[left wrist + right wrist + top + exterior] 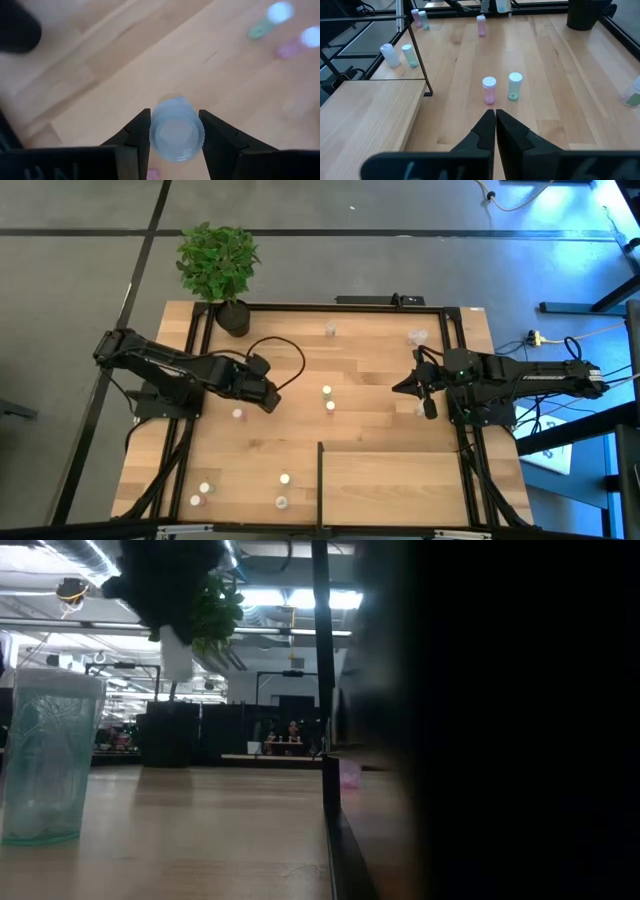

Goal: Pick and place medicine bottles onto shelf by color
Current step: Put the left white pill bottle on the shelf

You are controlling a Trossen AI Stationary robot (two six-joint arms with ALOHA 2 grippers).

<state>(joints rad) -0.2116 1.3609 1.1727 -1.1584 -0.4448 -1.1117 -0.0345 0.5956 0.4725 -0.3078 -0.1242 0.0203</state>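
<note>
My left gripper (270, 396) is over the table's middle left, shut on a small bottle with a pale cap (176, 135). In the low view the bottle (177, 655) shows pale below the dark gripper. My right gripper (495, 117) is shut and empty at the right (402, 387). It points at a pink bottle (489, 90) and a green bottle (515, 86), which stand upright at mid-table (328, 399). More bottles stand near the front left (204, 487) and at the back (330, 330). The pale shelf (395, 485) lies at the front right. My left gripper pinches the bottle between its two fingers, one on each side (151, 134) just under the cap. The fingers come from above, and the cap faces up toward the wrist camera. In the low view the bottle hangs upright, clear of the table.
A potted plant (218, 265) stands at the back left corner. A black frame (452, 350) runs around the table. The shelf's black edge strip (320, 480) stands up along its left side. A pink bottle (238, 414) stands just near my left gripper.
</note>
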